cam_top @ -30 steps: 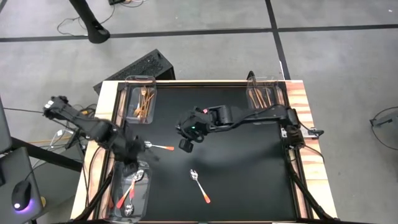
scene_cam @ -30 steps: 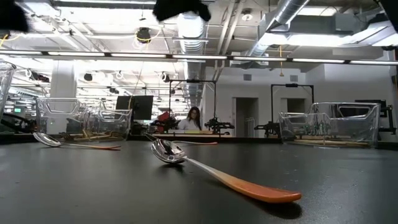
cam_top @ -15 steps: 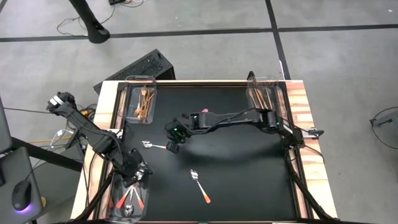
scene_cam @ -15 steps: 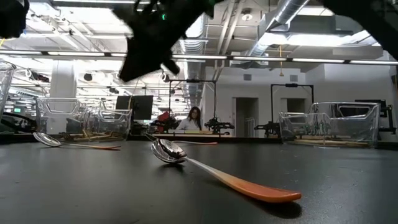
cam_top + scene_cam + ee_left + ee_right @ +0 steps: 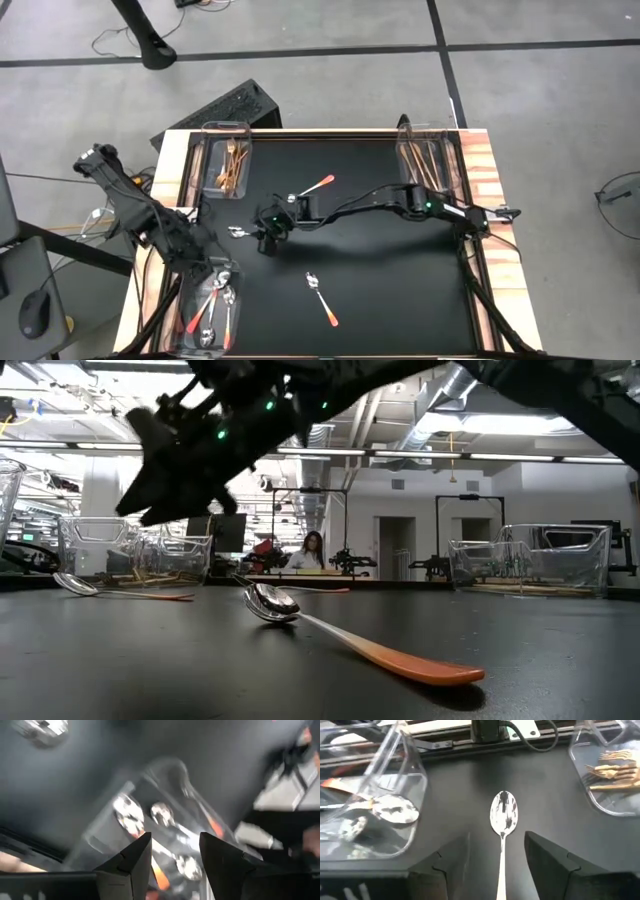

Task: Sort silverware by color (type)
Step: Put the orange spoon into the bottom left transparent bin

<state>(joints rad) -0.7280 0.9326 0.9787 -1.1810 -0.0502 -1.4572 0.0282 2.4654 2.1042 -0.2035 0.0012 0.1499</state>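
Observation:
Three silver spoons with orange-red handles lie flat on the black mat. One spoon lies at the left. My right gripper hangs open above its handle, one finger on each side, without touching it. A second spoon lies toward the near edge, and a third spoon lies by my right arm. My left gripper stands open and empty over the near-left bin, which holds several spoons.
A clear bin with gold forks stands at the far left corner. A clear bin with copper knives stands at the far right. My right arm stretches across the middle of the mat. Beyond the table is a room with a person far off.
My right gripper has gone down and toward the table's left edge, stopping over the left spoon; this has uncovered the third spoon near mid-table. My left gripper has stayed over the spoon bin. The spoons on the mat have stayed put.

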